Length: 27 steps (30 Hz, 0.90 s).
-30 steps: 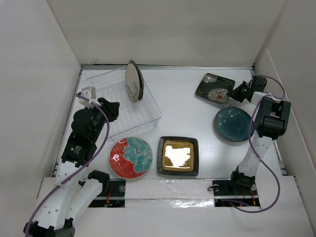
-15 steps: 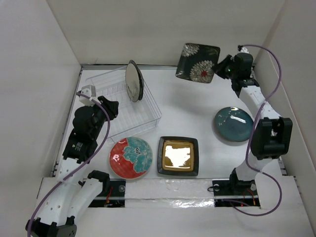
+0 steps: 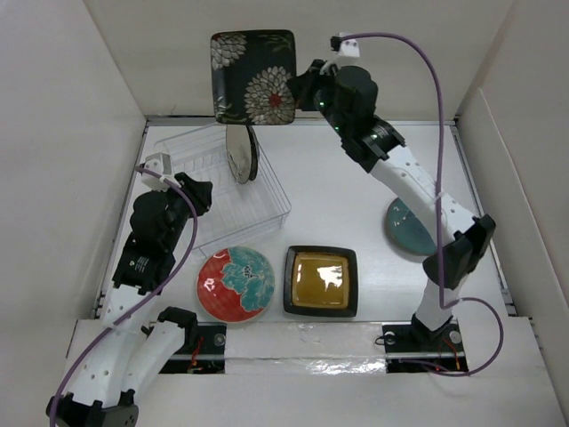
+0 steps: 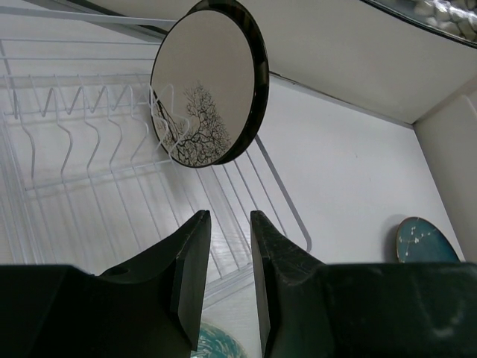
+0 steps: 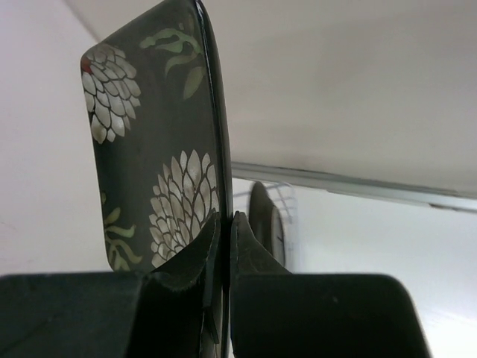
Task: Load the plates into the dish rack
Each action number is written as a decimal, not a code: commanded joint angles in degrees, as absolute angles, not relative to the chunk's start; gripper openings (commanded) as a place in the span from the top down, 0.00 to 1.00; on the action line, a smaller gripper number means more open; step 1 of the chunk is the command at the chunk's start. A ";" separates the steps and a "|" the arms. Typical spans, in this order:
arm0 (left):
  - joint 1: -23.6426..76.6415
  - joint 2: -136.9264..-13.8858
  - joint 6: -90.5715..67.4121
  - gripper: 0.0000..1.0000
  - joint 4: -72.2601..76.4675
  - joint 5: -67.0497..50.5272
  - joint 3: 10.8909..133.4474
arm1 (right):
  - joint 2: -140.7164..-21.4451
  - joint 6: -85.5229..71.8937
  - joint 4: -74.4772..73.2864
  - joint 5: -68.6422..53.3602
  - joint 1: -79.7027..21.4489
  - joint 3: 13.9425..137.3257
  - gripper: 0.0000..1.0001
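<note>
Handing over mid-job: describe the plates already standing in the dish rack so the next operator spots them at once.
Find the clear dish rack at the table's far left. At its far end two round plates stand on edge. The front one is cream, dark-rimmed, with a black branch print, while the nearby red plate lies flat on the table.

Floral square plate (image 3: pixel 253 77) hangs aloft near rack (image 3: pixel 236 209) holding upright branch-pattern plate (image 3: pixel 238 151).
</note>
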State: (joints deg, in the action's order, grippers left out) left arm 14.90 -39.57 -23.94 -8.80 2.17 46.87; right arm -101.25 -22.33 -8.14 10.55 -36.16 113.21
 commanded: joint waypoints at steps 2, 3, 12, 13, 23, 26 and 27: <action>14.59 -37.09 -24.17 0.76 -5.62 4.48 47.11 | -107.12 -19.08 -1.04 20.47 -41.04 124.96 1.00; 14.59 -36.65 -24.26 0.76 -5.80 4.83 47.11 | -109.05 -18.38 -2.45 21.70 -41.91 130.11 1.00; 14.59 -34.80 -24.52 0.77 -5.63 6.24 47.29 | -126.02 -6.86 -2.30 37.07 -48.43 146.34 1.00; 14.59 -35.07 -24.52 0.77 -5.71 6.33 47.37 | -126.64 -6.07 -1.33 39.79 -49.04 145.99 1.00; 14.59 -35.51 -24.52 0.77 -5.98 6.07 47.02 | -138.15 5.25 14.13 52.72 -52.82 149.67 1.00; 14.59 -35.95 -24.52 0.77 -5.98 6.15 47.28 | -141.14 10.00 20.36 55.46 -53.44 150.91 1.00; 14.59 -36.12 -24.52 0.77 -5.98 5.89 47.29 | -141.94 10.98 21.87 55.89 -53.44 151.08 1.00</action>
